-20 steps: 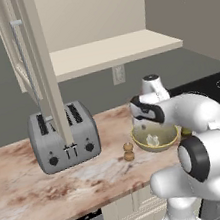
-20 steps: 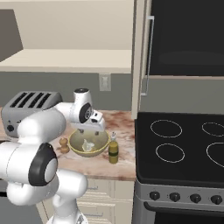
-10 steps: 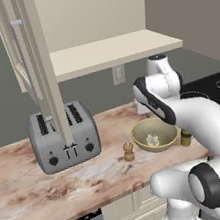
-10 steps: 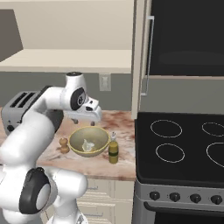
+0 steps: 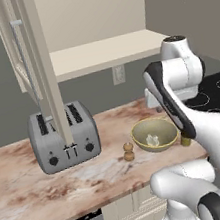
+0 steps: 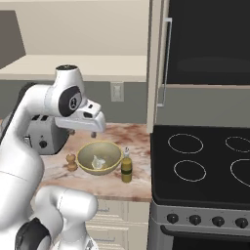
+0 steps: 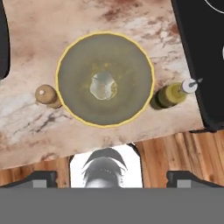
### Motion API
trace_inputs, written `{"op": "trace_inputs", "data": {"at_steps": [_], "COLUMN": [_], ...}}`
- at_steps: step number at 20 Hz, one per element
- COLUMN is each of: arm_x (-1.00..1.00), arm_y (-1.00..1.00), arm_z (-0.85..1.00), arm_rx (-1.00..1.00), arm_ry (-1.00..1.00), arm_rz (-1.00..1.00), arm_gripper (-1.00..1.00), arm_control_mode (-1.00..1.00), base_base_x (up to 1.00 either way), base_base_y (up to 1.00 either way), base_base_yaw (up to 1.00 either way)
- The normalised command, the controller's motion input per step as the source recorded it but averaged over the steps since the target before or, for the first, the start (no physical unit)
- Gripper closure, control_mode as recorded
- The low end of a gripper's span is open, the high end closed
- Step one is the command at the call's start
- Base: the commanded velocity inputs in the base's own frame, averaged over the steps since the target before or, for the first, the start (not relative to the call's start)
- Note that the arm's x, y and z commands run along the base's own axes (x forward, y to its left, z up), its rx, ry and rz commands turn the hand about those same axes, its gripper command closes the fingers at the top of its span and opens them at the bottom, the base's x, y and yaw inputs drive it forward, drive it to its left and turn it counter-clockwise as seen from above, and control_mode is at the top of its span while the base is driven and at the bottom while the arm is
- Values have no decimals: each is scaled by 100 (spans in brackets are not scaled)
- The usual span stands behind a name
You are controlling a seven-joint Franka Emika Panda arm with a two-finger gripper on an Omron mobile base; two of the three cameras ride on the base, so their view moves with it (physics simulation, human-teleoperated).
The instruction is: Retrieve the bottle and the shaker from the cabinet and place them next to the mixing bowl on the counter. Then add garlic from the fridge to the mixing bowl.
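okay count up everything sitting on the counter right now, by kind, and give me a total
Toaster: 1
Mixing bowl: 1
Garlic, lying in the bowl: 1
Shaker, beside the bowl: 1
Bottle, on the bowl's other side: 1
Total: 5

grey four-slot toaster (image 5: 63, 137) on worktop; wall outlet (image 5: 118, 74) right of toaster, black stovetop (image 6: 205, 163) further right.
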Motion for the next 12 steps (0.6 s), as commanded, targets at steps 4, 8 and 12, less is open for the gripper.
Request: {"op": "trace_inputs", "data": {"at_steps": [4,8,12], "arm_x": [-82,-75,-48], "arm_y": [3,1,0], "arm_z": [55,55,40], "arm_rx": [0,0,0], "arm_ry": [-15,-18,-10], "arm_rz": [1,2,2], "arm_gripper": [-100,-100,-100], "arm_control_mode": [-100,-100,-100], "base_base_x": [0,0,0], "base_base_y": [0,0,0], "base_base_yaw": [0,0,0]}}
